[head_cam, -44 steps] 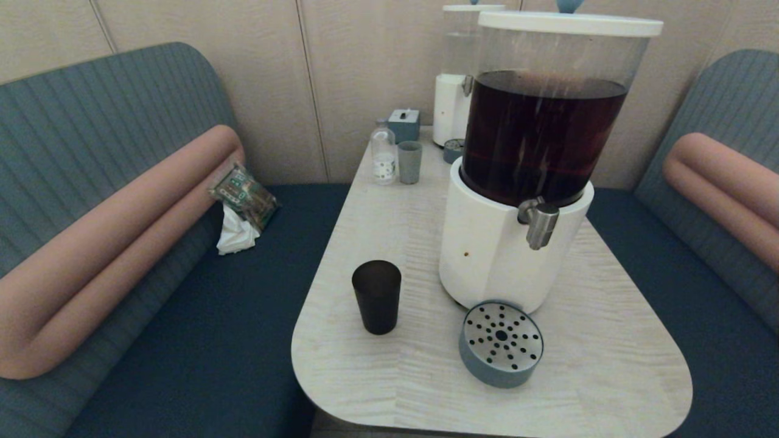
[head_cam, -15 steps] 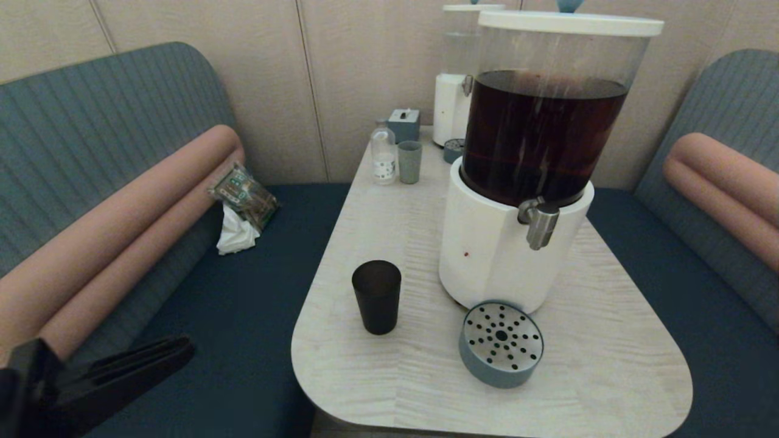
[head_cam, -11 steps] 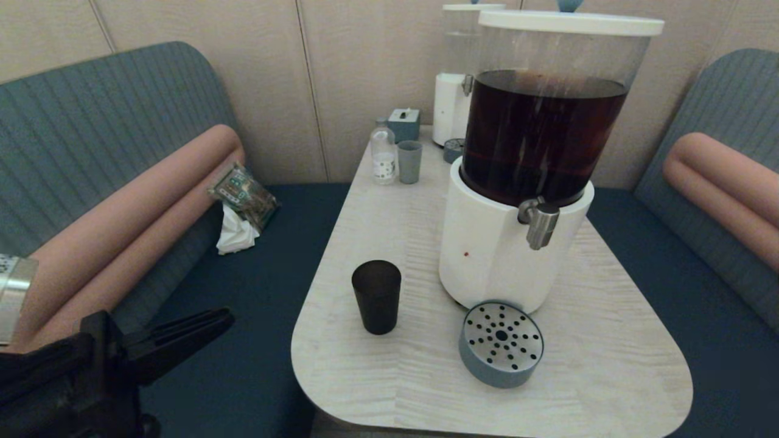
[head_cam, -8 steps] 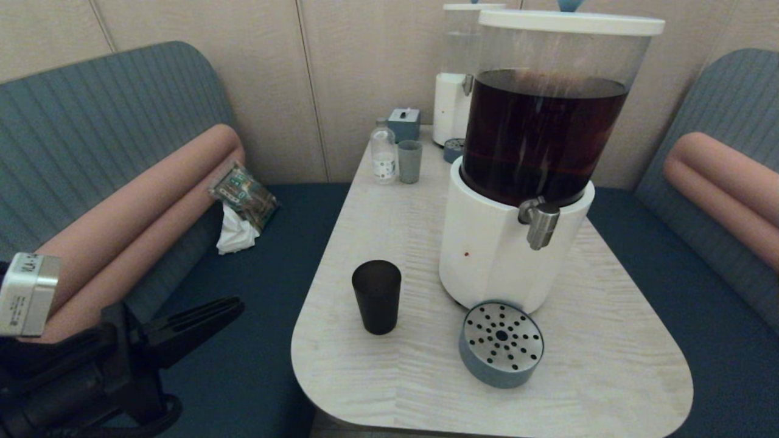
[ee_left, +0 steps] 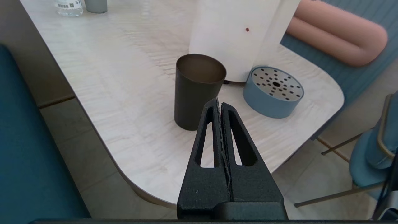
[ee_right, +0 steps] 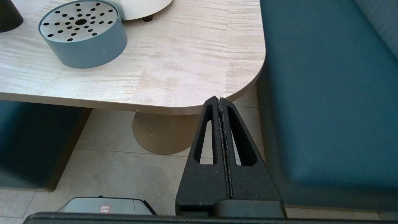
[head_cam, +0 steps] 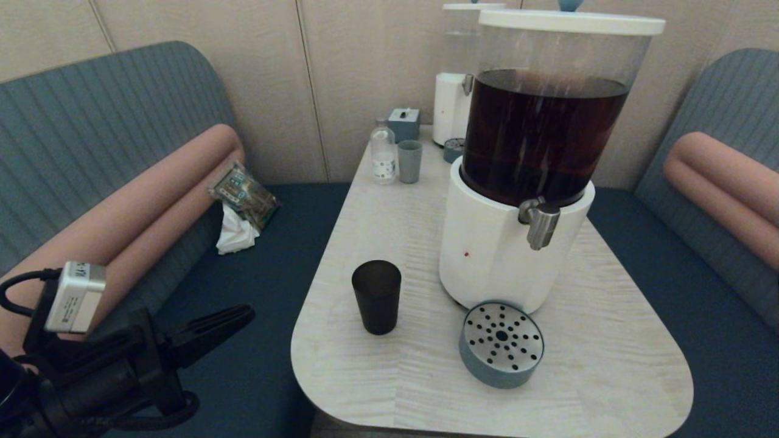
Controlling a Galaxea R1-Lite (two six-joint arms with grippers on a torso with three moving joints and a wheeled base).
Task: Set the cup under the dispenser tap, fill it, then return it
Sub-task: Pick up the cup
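Smoky dark plastic, the cup (head_cam: pixel 377 296) stands upright on the pale table (head_cam: pixel 389 389), mouth up, its long axis vertical and its taper narrowing toward the base. It sits near the table's front-left edge, just beside the white base of the dispenser (head_cam: pixel 508 243) but apart from it, and to the left of the drip tray (head_cam: pixel 501 344). The inside appears empty in the left wrist view (ee_left: pixel 199 90), so filling is judged not yet begun.

Steel tap (head_cam: pixel 538 222) projects from the dispenser's front, spout down, above and behind the drip tray; the tray lies forward of the base, presumably where the cup should be set to catch the flow. The cup is well to the left of that spot.

Left gripper (head_cam: pixel 246 314) hangs off the table's left edge, over the bench seat (head_cam: pixel 243 340), fingers pressed together and holding nothing, pointing roughly level toward the cup. Judged as an approach: the fingers must part before they can go around the cup's wall, and a side-on grip suits an upright, open-topped vessel that has to stay level once full.

Right gripper (ee_right: pixel 220 101), also closed and empty, is parked low beyond the table's front-right corner.
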